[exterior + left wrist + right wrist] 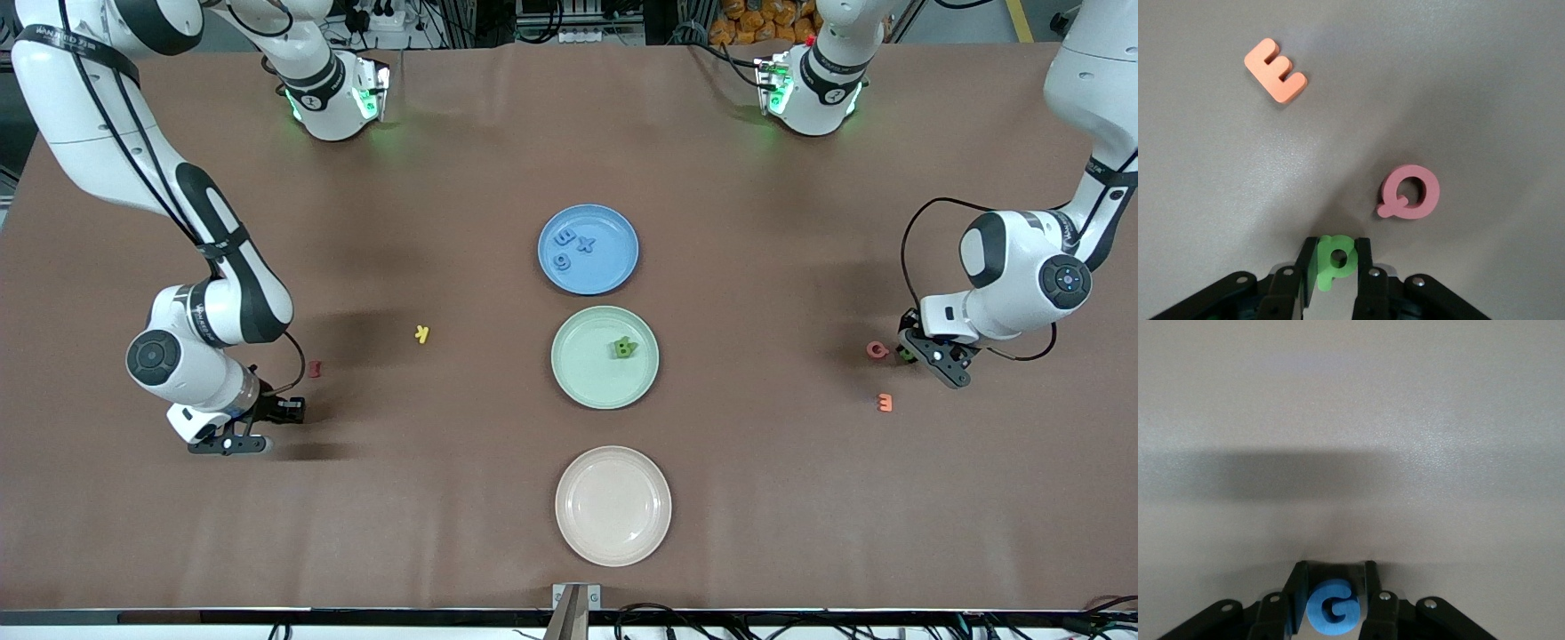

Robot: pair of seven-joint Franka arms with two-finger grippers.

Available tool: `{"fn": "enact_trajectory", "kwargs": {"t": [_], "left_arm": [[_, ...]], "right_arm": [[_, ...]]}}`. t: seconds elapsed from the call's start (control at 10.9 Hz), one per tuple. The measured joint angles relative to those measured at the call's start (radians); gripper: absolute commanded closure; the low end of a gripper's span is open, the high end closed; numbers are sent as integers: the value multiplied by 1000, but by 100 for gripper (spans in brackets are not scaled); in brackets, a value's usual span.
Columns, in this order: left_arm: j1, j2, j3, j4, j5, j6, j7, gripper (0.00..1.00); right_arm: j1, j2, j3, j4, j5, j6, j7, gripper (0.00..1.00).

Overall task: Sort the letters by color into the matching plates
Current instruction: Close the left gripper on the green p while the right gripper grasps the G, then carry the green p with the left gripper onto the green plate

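Cream plate (613,506) nearest camera. Green plate (605,357): one green letter. Blue plate (588,249): three blue letters. Left gripper (1335,267) clamps green P (1336,257) beside pink Q (1410,192); right gripper (1333,600) clasps blue G (1332,608).

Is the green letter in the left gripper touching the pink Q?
Apart. The left wrist view shows bare table between the green letter, clamped in the left gripper, and the pink Q.

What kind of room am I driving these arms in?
Probably a robotics lab bench, not a home: two white robot arm bases bolted at the edge of a brown covered table, cables and power strips at the table's edge, and three staged round plastic plates, such as the cream one.
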Motion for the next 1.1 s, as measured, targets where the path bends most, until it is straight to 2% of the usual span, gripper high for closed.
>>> {"fn": "enact_trajectory", "kwargs": {"t": [0.37, 0.46, 0.64, 0.74, 0.92, 1.1], "left_arm": [[-7, -6, -15, 29, 0, 9, -16, 100], [-11, -14, -31, 44, 0, 10, -34, 100], [-24, -33, -69, 66, 0, 5, -104, 100], [-34, -38, -91, 74, 0, 0, -150, 100], [-80, -41, -135, 92, 0, -45, -291, 100], [-168, -54, -163, 144, 0, -161, -456, 100]], "right_arm": [[0, -1, 1, 0, -1, 3, 0, 79], [0, -1, 1, 0, -1, 4, 0, 77], [1, -1, 1, 0, -1, 3, 0, 56], [1, -1, 1, 0, -1, 3, 0, 51], [1, -1, 3, -1, -1, 4, 0, 50], [1, -1, 3, -6, -1, 7, 0, 50]]}}
